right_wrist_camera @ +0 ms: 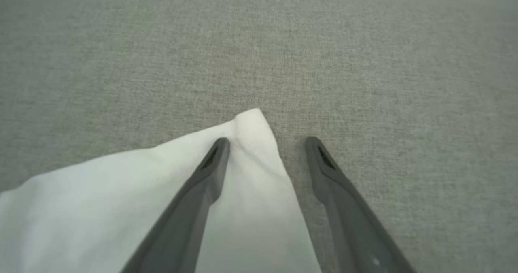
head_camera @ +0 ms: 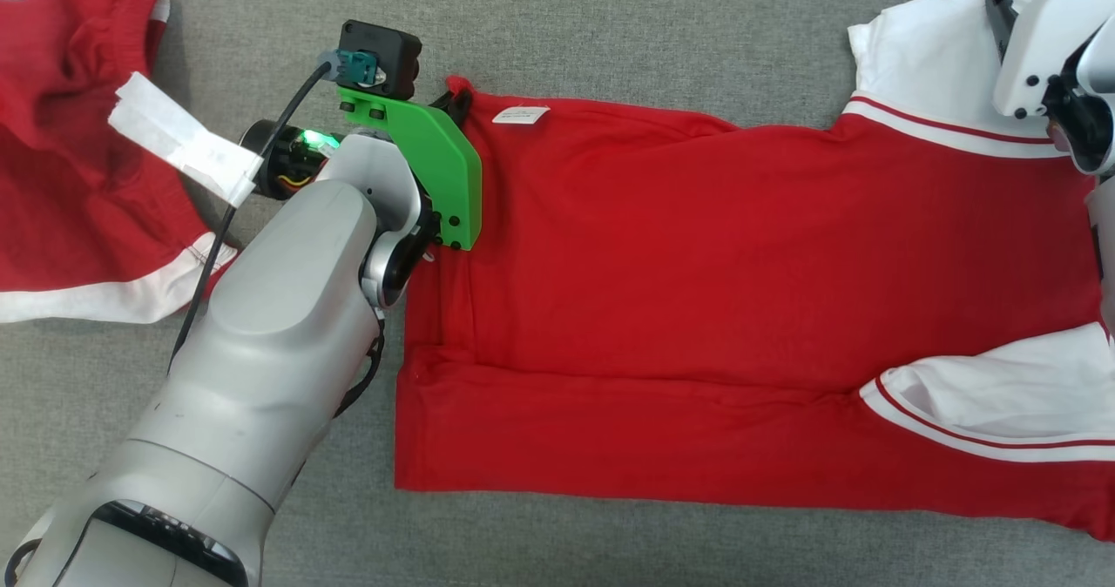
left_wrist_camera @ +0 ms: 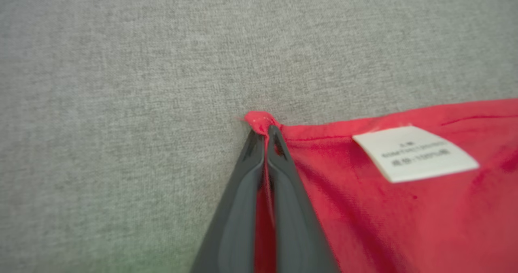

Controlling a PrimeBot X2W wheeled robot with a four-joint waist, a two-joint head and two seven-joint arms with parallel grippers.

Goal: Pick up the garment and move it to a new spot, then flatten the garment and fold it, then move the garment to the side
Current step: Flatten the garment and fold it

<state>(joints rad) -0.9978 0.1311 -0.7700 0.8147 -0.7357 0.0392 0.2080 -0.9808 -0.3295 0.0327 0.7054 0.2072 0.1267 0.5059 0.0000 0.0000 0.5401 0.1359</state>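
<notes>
The garment (head_camera: 697,291), a red T-shirt with white sleeves, lies spread flat on the grey cloth surface with its lower part folded up. A white care label (head_camera: 521,115) sits near its far left hem corner. My left gripper (left_wrist_camera: 265,133) is shut on that red hem corner (left_wrist_camera: 259,121), which pokes out past the fingertips. My right gripper (right_wrist_camera: 267,145) stands open over the white sleeve corner (right_wrist_camera: 253,125); one finger rests on the white cloth, the other on the grey surface beside it. In the head view the right wrist (head_camera: 1054,56) hangs over the far sleeve (head_camera: 932,47).
A second red garment (head_camera: 78,134) with white trim lies at the far left, close to my left forearm (head_camera: 279,326). Grey cloth surface (head_camera: 653,21) lies bare beyond the shirt and along the near edge.
</notes>
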